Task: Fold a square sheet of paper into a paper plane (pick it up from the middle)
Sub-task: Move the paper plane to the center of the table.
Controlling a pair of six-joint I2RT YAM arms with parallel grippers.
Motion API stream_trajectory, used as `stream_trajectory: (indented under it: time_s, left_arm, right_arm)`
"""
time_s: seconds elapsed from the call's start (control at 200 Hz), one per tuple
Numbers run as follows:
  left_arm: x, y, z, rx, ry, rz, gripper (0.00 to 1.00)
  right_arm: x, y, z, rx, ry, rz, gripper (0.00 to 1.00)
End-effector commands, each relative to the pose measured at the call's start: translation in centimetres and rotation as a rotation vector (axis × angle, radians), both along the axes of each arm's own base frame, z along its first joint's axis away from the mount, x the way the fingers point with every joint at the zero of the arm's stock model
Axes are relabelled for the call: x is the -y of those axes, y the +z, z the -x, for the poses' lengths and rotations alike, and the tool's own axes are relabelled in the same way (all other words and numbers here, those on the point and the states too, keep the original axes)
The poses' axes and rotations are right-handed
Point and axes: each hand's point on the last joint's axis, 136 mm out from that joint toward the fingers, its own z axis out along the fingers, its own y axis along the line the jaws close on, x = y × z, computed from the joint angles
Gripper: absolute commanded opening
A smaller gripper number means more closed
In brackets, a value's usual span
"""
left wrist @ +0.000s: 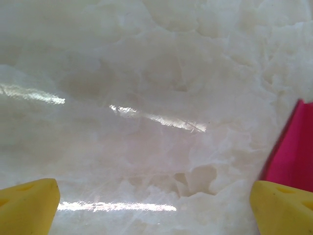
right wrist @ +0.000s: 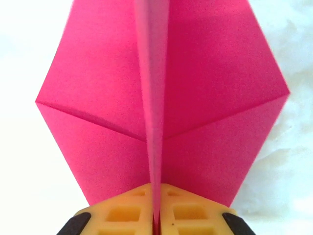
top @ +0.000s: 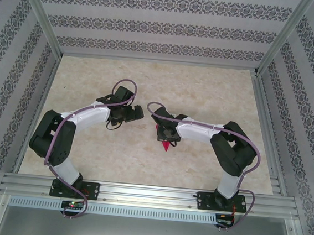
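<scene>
The magenta-pink square sheet of paper stands folded as a paper plane (right wrist: pixel 205 98): two flaps spread left and right of a raised centre fold. My right gripper (right wrist: pixel 156 218) is shut on that centre fold, its yellow fingers (right wrist: pixel 195 213) pressed against both sides. From above, the pink paper plane (top: pixel 167 145) pokes out below the right gripper (top: pixel 165 136) near the table's middle. My left gripper (top: pixel 136 113) hovers just left of it, open. Its yellow fingertips (left wrist: pixel 27 205) stand far apart with bare table between them, and a pink paper edge (left wrist: pixel 296 152) shows beside the right fingertip.
The marble-patterned table top (top: pixel 204 94) lies under both arms. Patterned walls and aluminium rails (top: pixel 138 193) enclose it on all sides. Purple cables loop along each arm.
</scene>
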Motion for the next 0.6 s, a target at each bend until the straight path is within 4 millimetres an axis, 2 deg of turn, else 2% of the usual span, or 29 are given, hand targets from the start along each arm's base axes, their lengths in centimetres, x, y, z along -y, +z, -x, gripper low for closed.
stream_trajectory:
  time_s: [0.0,0.18,0.36,0.475,0.594]
  left_arm:
    - [-1.2,0.9,0.1,0.018,0.004,-0.034,1.0]
    - [-2.0,1.6,0.3,0.024,0.015,-0.046,1.0]
    - [-2.3,2.2,0.7,0.031,0.017,-0.049,1.0]
    - [-2.4,2.3,0.8,0.032,0.017,-0.048,1.0]
    - [-2.5,2.4,0.8,0.033,0.011,-0.051,1.0]
  right_arm:
    - [-0.7,1.9,-2.2,0.084,0.002,-0.01,0.09]
    - [-0.5,2.8,-6.3,0.119,-0.027,-0.037,0.06]
    - [-0.2,2.2,-9.9,0.112,-0.052,-0.036,0.06]
    - [0.3,1.9,-11.5,0.106,-0.061,-0.02,0.06]
    - [0.6,1.2,-12.1,0.087,-0.058,-0.006,0.07]
